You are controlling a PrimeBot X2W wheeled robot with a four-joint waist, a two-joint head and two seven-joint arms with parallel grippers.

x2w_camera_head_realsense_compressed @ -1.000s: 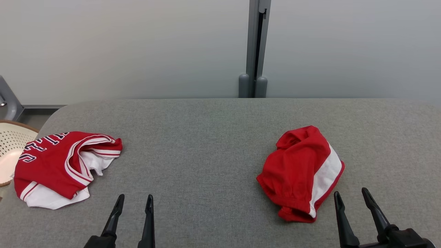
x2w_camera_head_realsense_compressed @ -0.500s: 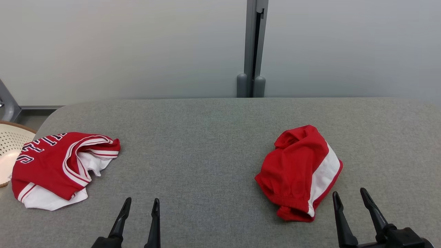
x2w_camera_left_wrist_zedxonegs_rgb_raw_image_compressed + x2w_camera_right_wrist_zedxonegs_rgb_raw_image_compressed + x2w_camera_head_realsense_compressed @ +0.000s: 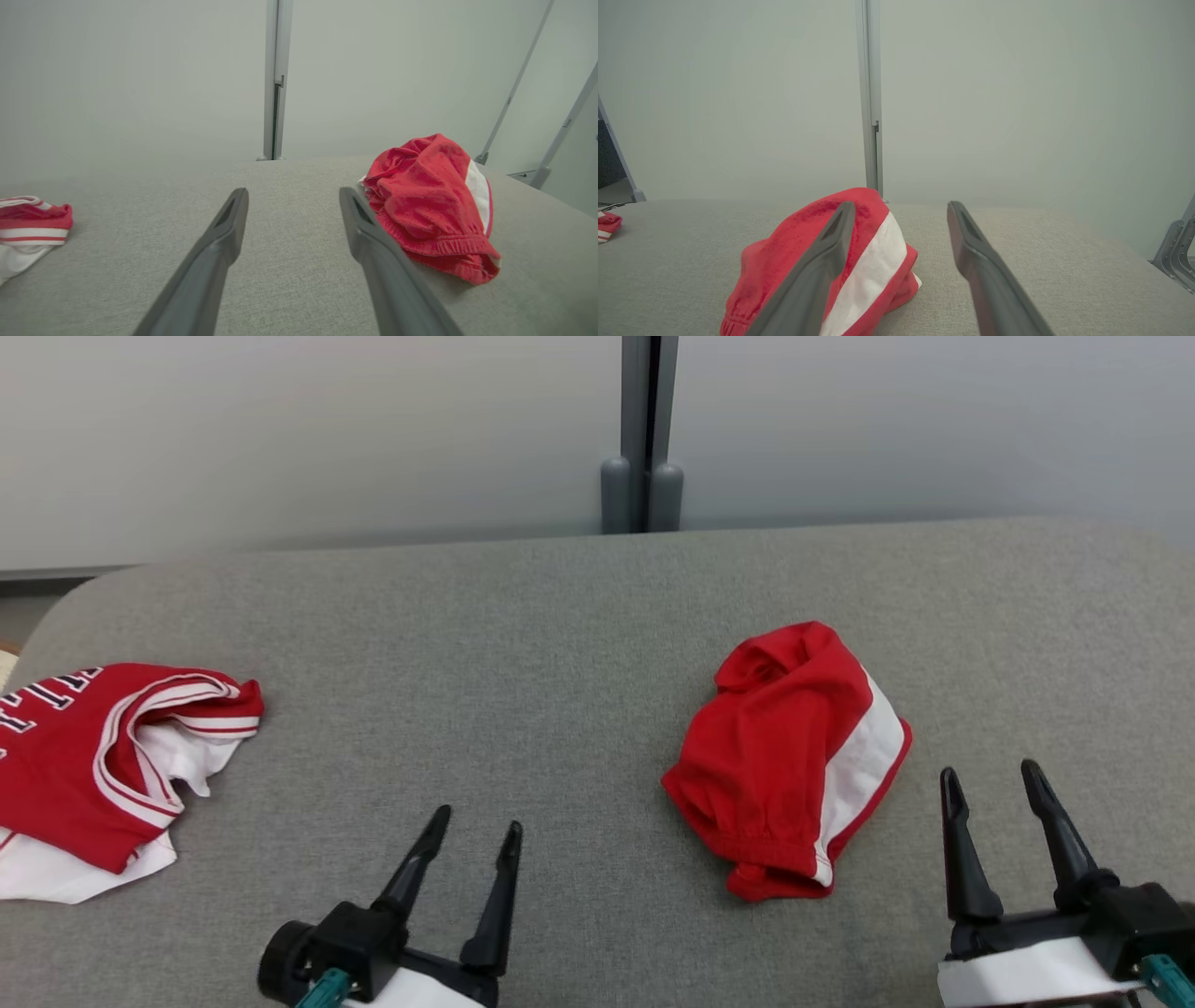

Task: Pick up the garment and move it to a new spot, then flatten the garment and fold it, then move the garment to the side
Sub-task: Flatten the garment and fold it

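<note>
Both spread, empty: left tool (image 3: 477, 819), right tool (image 3: 989, 769) | red garment (image 3: 789, 756) between | head view: lettered jersey (image 3: 56, 765)

on the grey desk (image 3: 560, 644), red shorts (image 3: 780, 747) with a white side stripe; left of them, a red jersey (image 3: 84, 756) with white trim and dark letters.

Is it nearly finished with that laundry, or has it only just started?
Only starting, it seems. The red and white garment lies bunched on the grey table, not lifted. The left hand and right hand are open and empty, one on either side of it. Lifting, flattening, folding and setting aside are all left.
</note>
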